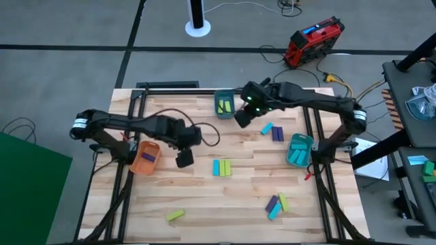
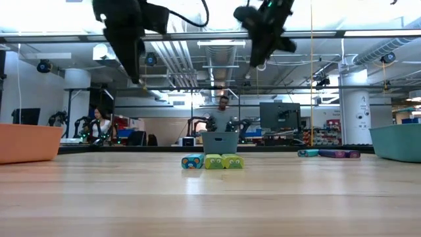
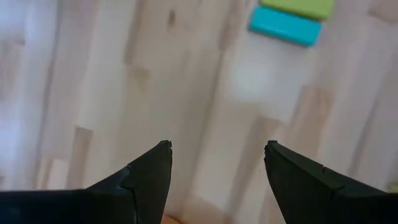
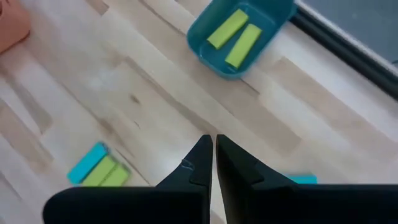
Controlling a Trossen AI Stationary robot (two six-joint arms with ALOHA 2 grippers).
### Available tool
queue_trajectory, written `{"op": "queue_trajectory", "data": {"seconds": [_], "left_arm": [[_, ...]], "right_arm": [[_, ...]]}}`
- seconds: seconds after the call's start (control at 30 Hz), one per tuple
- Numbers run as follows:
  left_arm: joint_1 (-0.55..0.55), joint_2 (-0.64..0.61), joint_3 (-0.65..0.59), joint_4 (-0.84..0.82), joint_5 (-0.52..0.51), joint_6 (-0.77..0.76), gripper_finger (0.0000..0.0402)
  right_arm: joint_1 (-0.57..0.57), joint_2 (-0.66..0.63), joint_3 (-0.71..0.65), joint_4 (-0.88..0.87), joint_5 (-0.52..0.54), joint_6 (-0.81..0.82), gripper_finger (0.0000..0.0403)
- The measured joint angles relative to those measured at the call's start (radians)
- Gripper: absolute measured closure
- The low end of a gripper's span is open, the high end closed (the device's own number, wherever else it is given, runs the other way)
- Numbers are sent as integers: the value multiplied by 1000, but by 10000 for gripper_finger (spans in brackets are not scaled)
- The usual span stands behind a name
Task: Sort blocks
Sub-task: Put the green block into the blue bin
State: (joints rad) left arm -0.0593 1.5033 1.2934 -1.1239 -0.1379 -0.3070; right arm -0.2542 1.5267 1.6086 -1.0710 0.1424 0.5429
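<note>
The right gripper (image 1: 241, 117) hangs closed and empty beside the rear teal bin (image 1: 225, 105) with two yellow-green blocks (image 4: 235, 36), the left gripper (image 1: 184, 160) hangs open, and other blocks (image 1: 222, 167) lie across the table (image 1: 204, 204).

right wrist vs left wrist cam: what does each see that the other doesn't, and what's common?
Right wrist only: the teal bin holding two yellow-green blocks, an orange bin corner, and the right gripper, shut and empty.
Left wrist only: the left gripper, open with nothing between its fingers.
Both: the bare wooden table and the middle cluster, a cyan block beside yellow-green ones.
</note>
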Motion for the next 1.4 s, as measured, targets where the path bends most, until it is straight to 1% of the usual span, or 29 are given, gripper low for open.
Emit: {"op": "queue_trajectory", "data": {"seconds": [0.13,0.27,0.37,0.47,0.63,0.77,0.97,1.2,1.4], "left_arm": [[-77,-7,0,-30,0,-73,171],[-148,-10,0,-29,1,-130,171],[-190,-10,0,-26,0,-160,171],[-218,-10,0,-22,0,-212,171],[-249,-10,0,-17,-1,-332,171],[-279,-10,0,6,-1,-405,171],[-298,-3,0,133,-4,-497,171],[-290,68,0,328,-95,-602,171],[-267,139,0,416,-127,-661,171]], "right_arm": [[65,-78,-11,-32,45,19,390],[124,-131,-12,-33,46,30,390],[172,-157,-16,-37,47,5,390],[217,-174,-19,-61,52,-24,390],[281,-196,-48,-92,117,-27,390],[318,-215,-94,-95,124,-9,390],[363,-240,-177,-95,127,69,390],[372,-243,-245,-89,174,176,390],[372,-243,-271,-68,175,190,390]]}}
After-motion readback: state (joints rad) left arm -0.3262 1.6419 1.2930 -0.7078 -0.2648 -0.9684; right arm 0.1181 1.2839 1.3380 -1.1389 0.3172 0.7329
